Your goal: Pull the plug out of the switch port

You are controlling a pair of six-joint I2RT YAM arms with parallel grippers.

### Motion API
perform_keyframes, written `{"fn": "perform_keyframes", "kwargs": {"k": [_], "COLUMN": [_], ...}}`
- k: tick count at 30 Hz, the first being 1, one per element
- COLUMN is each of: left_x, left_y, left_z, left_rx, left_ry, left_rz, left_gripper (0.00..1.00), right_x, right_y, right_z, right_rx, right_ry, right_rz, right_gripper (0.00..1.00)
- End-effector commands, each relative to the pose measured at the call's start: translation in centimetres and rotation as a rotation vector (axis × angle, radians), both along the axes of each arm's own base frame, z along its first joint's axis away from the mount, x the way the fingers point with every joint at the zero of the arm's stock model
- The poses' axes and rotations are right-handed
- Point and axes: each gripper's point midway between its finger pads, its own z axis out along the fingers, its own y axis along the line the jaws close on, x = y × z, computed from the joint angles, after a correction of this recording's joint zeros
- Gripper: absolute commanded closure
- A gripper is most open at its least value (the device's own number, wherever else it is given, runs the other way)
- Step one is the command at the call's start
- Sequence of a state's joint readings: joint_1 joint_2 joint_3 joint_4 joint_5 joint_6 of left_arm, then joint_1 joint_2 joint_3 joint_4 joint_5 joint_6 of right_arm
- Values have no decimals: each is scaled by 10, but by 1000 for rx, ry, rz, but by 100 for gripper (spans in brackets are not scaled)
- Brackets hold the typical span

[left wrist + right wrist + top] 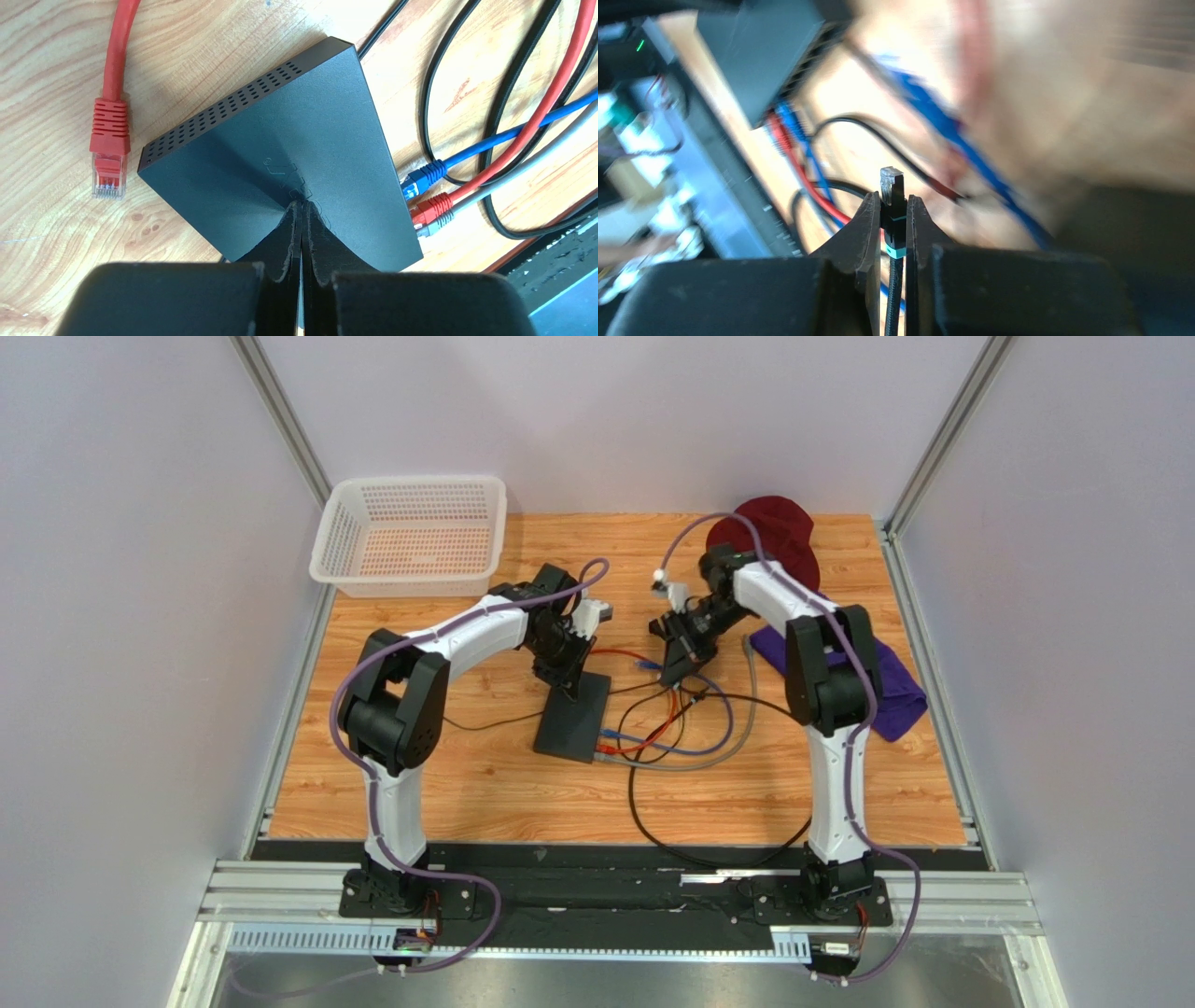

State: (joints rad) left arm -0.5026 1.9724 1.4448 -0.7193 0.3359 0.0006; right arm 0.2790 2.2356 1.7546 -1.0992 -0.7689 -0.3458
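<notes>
The switch [572, 723] is a flat dark grey box lying mid-table; it also shows in the left wrist view [281, 140] and the right wrist view [763, 45]. My left gripper [302, 204] is shut, its tips pressing down on the box's top. Blue [422, 176], red [433, 207] and grey plugs sit in the ports along its right edge. My right gripper [893, 200] is shut on a black plug [892, 183] with a teal band and a clear tip. That plug is out of the switch port and held apart from the box, above the cables.
A loose red plug [108, 150] lies on the wood behind the switch. Cable loops [697, 756] spread right and in front of the box. A white basket [411, 532] stands at back left, a dark red cloth [769, 532] at back right, a purple cloth [887, 689] at right.
</notes>
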Motion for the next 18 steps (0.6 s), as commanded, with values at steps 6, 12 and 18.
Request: {"fn": "perform_keyframes", "kwargs": {"k": [6, 12, 18], "left_x": [3, -8, -13], "left_y": [24, 27, 26], "left_z": [5, 15, 25], "left_rx": [81, 62, 27], "left_ry": [-114, -121, -112], "left_rz": [-48, -64, -70], "left_gripper": [100, 100, 100], "right_x": [99, 144, 196], "right_y": [-92, -164, -191], "right_z": [48, 78, 124], "right_rx": [-193, -314, -346], "right_ry": [-380, -636, -803], "right_rz": [-234, -425, -534], "right_gripper": [99, 97, 68]}}
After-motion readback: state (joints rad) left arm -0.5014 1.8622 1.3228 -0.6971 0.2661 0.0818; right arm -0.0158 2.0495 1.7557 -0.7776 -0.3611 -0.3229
